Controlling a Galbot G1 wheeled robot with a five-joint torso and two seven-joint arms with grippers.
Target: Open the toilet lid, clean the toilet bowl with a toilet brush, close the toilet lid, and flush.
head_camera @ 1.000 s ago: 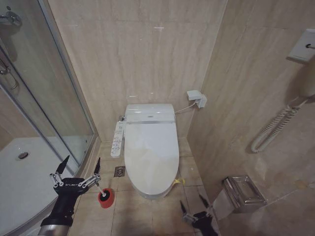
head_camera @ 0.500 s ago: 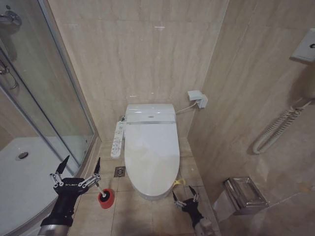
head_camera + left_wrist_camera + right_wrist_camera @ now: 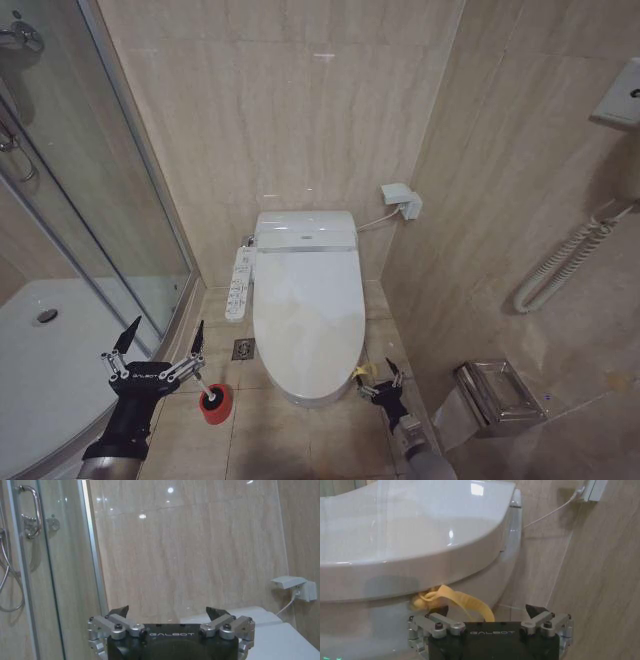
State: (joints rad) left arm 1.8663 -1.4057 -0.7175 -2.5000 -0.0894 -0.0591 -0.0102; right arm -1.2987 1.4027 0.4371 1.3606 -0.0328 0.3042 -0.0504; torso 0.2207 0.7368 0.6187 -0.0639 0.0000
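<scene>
- the right gripper (image 3: 382, 382) has pushed forward from the bottom edge of the head view and now sits low beside the front right of the toilet, just at the yellow strap (image 3: 454, 599); its fingers (image 3: 536, 610) stand apart, holding nothing.
- this reads as the approach to lifting the toilet lid (image 3: 306, 305), which lies shut and flat.
- the left gripper (image 3: 158, 346) has not shifted; it hovers by the shower door, fingers spread wide and empty, above the red cup holder (image 3: 215, 402).
- the toilet bowl is hidden under the lid.
- of the toilet brush, a thin handle seems to show at the cup, but it is hard to make out behind the left gripper.
- in the right wrist view, whether the strap touches a finger cannot be told.
</scene>
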